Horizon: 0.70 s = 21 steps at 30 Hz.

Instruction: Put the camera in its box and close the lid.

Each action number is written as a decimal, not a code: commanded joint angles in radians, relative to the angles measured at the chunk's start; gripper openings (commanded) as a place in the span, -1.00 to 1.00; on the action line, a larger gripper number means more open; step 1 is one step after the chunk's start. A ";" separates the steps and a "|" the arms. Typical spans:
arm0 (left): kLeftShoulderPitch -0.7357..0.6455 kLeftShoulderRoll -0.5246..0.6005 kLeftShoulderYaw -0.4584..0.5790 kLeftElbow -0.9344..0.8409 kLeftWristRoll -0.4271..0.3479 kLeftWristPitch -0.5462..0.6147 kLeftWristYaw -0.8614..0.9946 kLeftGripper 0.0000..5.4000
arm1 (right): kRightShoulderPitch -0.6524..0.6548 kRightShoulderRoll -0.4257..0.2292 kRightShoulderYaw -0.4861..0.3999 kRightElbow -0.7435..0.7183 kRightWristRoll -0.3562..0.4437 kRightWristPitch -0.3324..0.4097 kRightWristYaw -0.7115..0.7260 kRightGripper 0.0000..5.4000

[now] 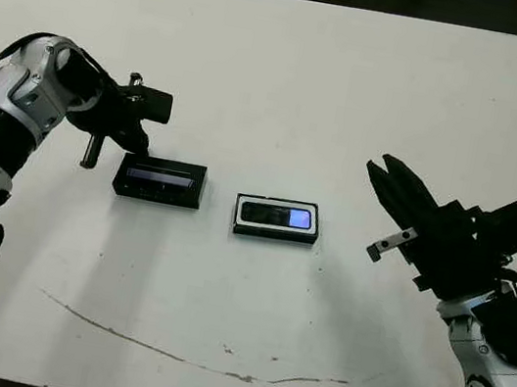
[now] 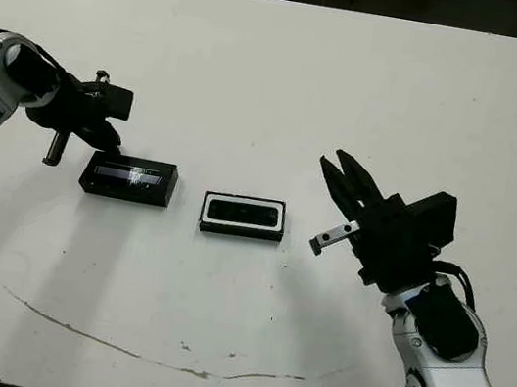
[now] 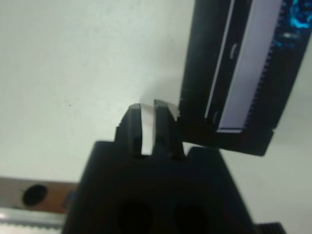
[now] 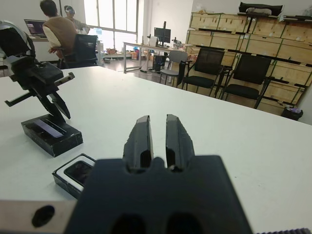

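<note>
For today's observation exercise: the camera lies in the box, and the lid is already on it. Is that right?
Not quite. The camera does lie in the box, but the lid is off, lying on the table beside the box at the left gripper. The left eye view shows it.

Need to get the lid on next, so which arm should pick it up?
Left. The left gripper sits right at the lid's far left corner, fingers together, while the right gripper hangs well off beyond the box, where the camera already lies.
</note>
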 commanded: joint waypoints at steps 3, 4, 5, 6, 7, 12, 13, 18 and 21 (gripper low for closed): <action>0.087 0.044 -0.005 -0.053 0.006 -0.042 -0.031 -1.00 | 0.020 -0.011 0.003 -0.001 -0.001 0.016 -0.001 -0.99; 0.097 0.050 0.001 -0.060 -0.004 -0.033 -0.048 -1.00 | 0.022 -0.010 0.003 -0.005 0.002 0.022 -0.003 -0.99; 0.106 0.057 0.007 -0.066 -0.015 -0.022 -0.071 -1.00 | 0.024 -0.010 0.003 -0.009 0.005 0.026 -0.004 -0.99; 0.124 0.069 0.018 -0.089 -0.030 -0.014 -0.092 -1.00 | 0.026 -0.010 0.003 -0.012 0.006 0.026 -0.004 -0.99; 0.146 0.086 0.026 -0.125 -0.042 -0.010 -0.111 -1.00 | 0.029 -0.010 0.003 -0.013 0.005 0.023 -0.003 -0.99; 0.255 0.165 0.056 -0.318 -0.081 0.035 -0.165 -1.00 | 0.034 -0.011 0.000 -0.008 0.006 0.010 0.001 -0.99; 0.267 0.174 0.055 -0.347 -0.082 0.063 -0.179 -1.00 | 0.032 -0.010 0.000 -0.005 0.008 0.011 0.002 -0.99; 0.302 0.205 0.054 -0.454 -0.088 0.132 -0.205 -1.00 | 0.019 -0.014 0.003 0.006 0.002 0.009 0.005 -0.99; 0.309 0.210 0.059 -0.474 -0.099 0.153 -0.214 -1.00 | 0.015 -0.014 0.001 0.010 0.007 0.008 0.009 -0.99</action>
